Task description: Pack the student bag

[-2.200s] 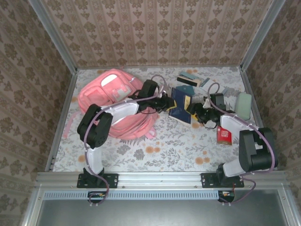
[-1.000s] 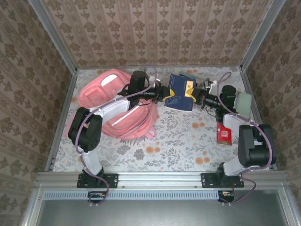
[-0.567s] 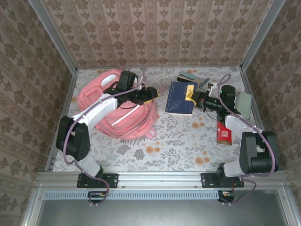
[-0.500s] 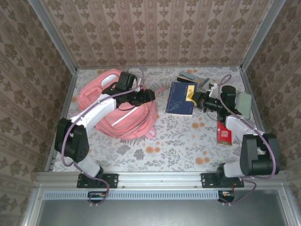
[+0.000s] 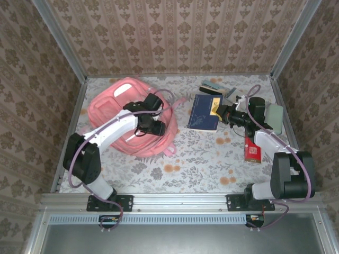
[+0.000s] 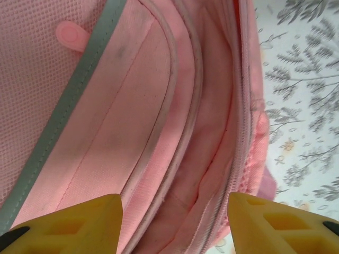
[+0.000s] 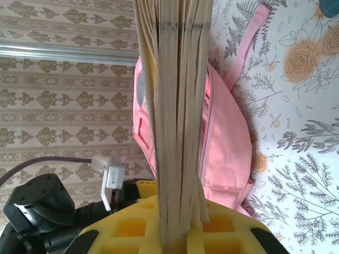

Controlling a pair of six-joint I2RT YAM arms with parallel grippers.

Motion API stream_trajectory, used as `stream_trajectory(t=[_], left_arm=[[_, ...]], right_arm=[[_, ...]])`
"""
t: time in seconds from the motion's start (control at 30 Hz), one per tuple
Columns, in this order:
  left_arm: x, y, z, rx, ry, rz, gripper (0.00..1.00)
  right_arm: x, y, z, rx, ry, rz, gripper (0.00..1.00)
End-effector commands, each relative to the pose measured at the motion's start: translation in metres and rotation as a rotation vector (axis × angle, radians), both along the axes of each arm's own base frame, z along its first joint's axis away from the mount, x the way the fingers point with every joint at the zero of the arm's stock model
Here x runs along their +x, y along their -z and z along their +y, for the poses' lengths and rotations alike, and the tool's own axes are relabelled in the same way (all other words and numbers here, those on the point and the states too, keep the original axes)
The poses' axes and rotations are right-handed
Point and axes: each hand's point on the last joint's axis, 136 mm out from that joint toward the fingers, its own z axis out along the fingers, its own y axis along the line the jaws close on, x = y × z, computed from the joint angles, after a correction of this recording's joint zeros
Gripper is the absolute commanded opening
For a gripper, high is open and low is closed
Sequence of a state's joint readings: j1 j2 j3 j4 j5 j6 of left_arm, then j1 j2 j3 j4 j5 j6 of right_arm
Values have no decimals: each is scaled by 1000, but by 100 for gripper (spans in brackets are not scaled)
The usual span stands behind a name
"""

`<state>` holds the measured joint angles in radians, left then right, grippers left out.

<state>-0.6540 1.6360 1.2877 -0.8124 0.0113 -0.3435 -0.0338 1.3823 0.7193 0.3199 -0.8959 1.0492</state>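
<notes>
The pink student bag (image 5: 121, 114) lies flat at the left of the table. Over its right half hovers my left gripper (image 5: 154, 127), open. In the left wrist view its yellow fingertips (image 6: 74, 225) stand wide apart above the bag's unzipped seam (image 6: 233, 132), nothing between them. My right gripper (image 5: 221, 112) is shut on the right edge of a dark blue book (image 5: 204, 111), which is held up in the air right of the bag. The right wrist view has the book's page edges (image 7: 175, 106) clamped between the yellow fingers (image 7: 132, 227), with the bag (image 7: 228, 143) beyond.
A red box (image 5: 253, 151) lies by the right arm. A pale green item (image 5: 274, 117) sits at the far right edge. Several small items (image 5: 214, 87) are at the back behind the book. Metal rails and patterned walls enclose the table.
My left gripper has let go of the book and swung back over the bag, then toward its near right side. The book is now held up in the air by the right gripper.
</notes>
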Motion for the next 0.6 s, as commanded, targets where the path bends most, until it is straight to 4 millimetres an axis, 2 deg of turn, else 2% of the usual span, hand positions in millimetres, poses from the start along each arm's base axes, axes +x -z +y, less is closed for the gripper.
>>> stream_trajectory(t=[0.0, 0.13, 0.27, 0.4, 0.57], left_arm=[[-4, 17, 17, 139, 48, 16, 56], [2, 25, 18, 224, 62, -2, 56], [13, 24, 18, 242, 53, -32, 54], [15, 21, 4, 180, 78, -19, 51], [4, 14, -18, 50, 125, 16, 43]], right_arm=[[0, -9, 3, -9, -12, -40, 0], [-2, -8, 5, -6, -15, -40, 0], [-3, -8, 6, -6, -17, -38, 0], [-4, -7, 6, -6, -16, -36, 0], [-4, -5, 6, -8, -14, -32, 0]])
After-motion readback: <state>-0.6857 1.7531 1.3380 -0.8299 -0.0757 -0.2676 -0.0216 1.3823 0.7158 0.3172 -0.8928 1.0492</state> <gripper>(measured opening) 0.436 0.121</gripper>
